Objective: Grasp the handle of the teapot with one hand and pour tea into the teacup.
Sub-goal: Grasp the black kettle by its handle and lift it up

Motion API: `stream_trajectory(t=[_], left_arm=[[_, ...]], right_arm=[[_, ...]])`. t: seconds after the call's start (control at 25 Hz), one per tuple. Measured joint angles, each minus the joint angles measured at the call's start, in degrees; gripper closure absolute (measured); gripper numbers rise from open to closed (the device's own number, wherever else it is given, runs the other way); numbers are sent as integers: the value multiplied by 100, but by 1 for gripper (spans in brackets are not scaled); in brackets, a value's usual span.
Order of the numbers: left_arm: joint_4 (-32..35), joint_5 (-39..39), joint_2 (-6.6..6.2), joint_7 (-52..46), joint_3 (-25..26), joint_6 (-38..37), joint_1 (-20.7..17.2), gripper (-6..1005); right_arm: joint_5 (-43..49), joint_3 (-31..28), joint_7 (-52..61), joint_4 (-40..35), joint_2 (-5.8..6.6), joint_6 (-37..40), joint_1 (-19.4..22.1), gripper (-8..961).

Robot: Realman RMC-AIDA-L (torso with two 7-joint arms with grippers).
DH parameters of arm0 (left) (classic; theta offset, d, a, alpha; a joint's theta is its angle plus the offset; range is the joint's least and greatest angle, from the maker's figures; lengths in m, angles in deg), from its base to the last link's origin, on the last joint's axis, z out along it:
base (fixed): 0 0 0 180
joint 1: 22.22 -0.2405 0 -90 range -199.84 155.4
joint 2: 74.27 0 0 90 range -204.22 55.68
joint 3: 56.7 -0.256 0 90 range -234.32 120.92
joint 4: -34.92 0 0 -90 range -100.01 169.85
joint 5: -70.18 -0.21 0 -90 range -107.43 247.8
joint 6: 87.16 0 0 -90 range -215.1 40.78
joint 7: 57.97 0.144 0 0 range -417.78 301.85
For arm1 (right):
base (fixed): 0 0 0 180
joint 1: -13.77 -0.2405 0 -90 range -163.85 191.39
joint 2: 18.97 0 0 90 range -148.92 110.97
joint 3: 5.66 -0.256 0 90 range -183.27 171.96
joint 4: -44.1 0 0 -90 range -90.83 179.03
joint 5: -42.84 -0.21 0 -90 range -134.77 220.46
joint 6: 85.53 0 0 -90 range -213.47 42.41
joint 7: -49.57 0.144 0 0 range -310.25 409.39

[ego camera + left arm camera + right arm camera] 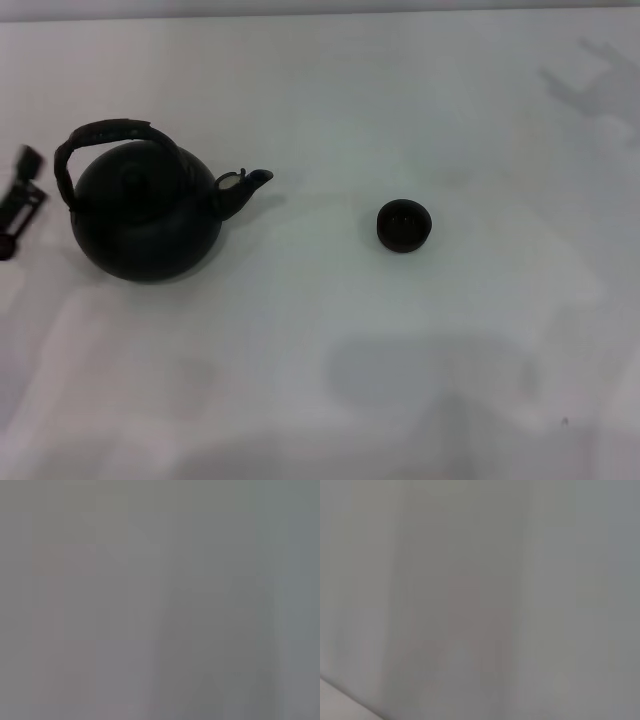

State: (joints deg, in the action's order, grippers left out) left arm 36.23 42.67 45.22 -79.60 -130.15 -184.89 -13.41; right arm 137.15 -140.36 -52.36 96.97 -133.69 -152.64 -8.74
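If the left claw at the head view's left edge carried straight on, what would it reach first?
Probably the arched brownish handle of the round black teapot, right beside the left claw; depth is unclear.

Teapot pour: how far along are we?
Nothing looks done. The teapot sits upright on the table, its handle ungrasped. The left end effector is beside it at the view's edge. The teacup stands apart. Grasping and pouring remain.

left end effector (pixel 18 200) cut off, wrist views blank
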Motion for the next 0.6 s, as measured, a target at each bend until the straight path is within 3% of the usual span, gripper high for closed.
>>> stream_trajectory(t=[0.24, 0.6], left_arm=[[-7, 0, -2, -155, -392, 36, 82, 112], [-168, 70, -4, -185, -381, 179, 86, 111]], right_arm=[[-35, -37, -87, -127, 4, 38, 5, 105], [-115, -44, -126, -213, 3, 25, 38, 107]])
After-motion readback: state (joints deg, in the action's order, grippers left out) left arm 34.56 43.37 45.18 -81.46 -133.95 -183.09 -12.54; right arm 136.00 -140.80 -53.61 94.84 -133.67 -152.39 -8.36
